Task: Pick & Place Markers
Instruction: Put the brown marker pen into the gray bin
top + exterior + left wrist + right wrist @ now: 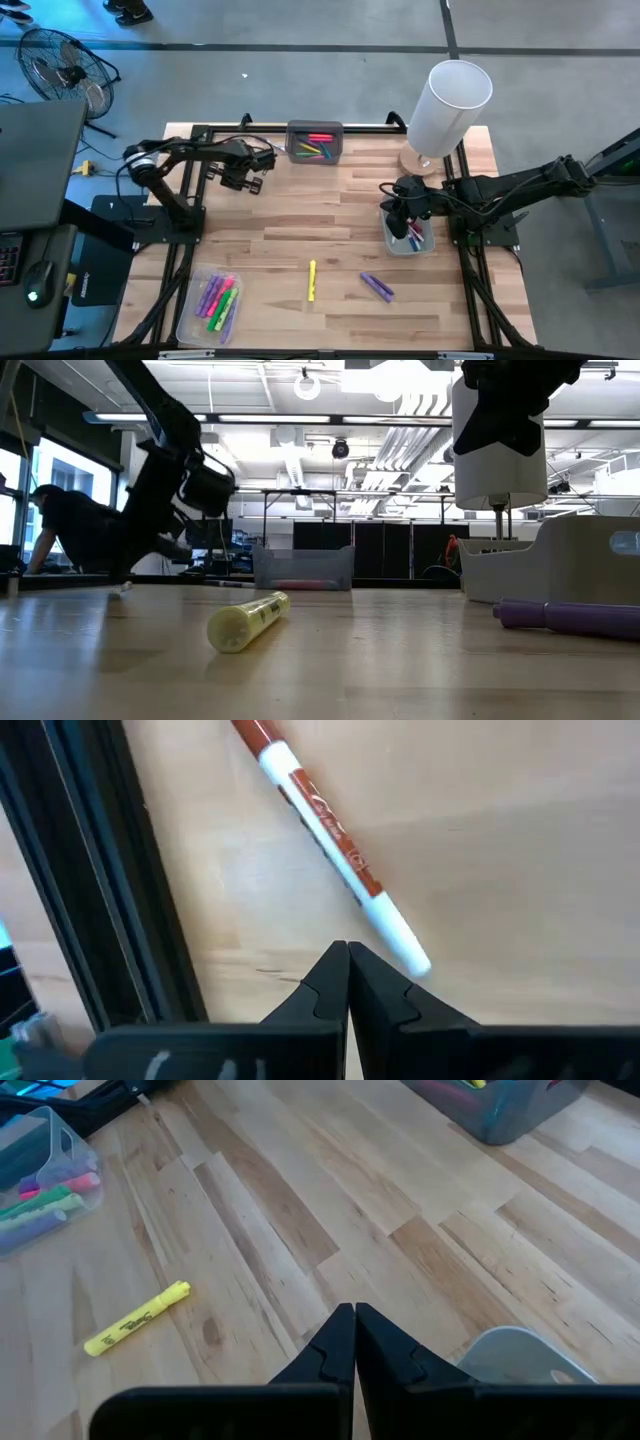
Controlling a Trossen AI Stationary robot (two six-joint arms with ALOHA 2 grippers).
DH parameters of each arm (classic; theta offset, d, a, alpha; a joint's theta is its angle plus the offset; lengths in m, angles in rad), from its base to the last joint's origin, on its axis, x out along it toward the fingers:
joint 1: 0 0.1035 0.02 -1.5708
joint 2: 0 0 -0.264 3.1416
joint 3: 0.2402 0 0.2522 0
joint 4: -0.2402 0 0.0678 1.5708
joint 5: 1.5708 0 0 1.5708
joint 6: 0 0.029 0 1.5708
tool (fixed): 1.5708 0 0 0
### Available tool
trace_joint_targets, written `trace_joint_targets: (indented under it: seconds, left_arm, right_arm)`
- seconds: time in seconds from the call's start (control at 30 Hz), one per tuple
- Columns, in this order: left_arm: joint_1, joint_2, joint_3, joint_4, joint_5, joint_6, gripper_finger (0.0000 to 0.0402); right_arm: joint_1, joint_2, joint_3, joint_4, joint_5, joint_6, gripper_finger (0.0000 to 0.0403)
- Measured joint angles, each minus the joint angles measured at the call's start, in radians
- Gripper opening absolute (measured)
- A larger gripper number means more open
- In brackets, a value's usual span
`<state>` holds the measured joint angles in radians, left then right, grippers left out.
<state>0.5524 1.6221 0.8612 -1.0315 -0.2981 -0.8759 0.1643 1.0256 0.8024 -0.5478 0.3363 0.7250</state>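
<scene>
A red-and-white marker (pixel 335 840) lies flat on the wood beside the black frame rail. My left gripper (pixel 347 955) (pixel 245 182) hangs shut just above it, at the table's far left, clear of its white end. My right gripper (pixel 355 1315) (pixel 400 212) is shut and holds nothing, over a clear tray (pixel 408 240) of markers at the right. A yellow marker (pixel 312 280) (pixel 248 622) and two purple markers (pixel 377 287) (pixel 570 617) lie loose near the front. A grey tray (pixel 315 142) at the far edge and a clear tray (pixel 212 305) at the near left hold more markers.
A white cylinder on a round wooden base (pixel 445 110) stands at the far right. Black frame rails (pixel 110 870) run along the table's sides. Bare wood lies in the table's middle. A person (pixel 60 530) shows in the room beyond.
</scene>
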Motion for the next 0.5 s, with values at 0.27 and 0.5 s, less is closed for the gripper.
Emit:
trace_joint_targets:
  seconds: [0.27, 0.5]
  left_arm:
    - [0.007, -0.195, -0.004, 0.075, 0.056, -0.035, 0.0]
    - [0.089, -0.245, -0.103, 0.3, 0.066, -0.056, 0.0001]
  right_arm:
    - [0.0, 0.0, 0.0, 0.0, 0.005, -0.006, 0.0]
    - [0.0, 0.0, 0.0, 0.0, 0.015, -0.008, 0.0]
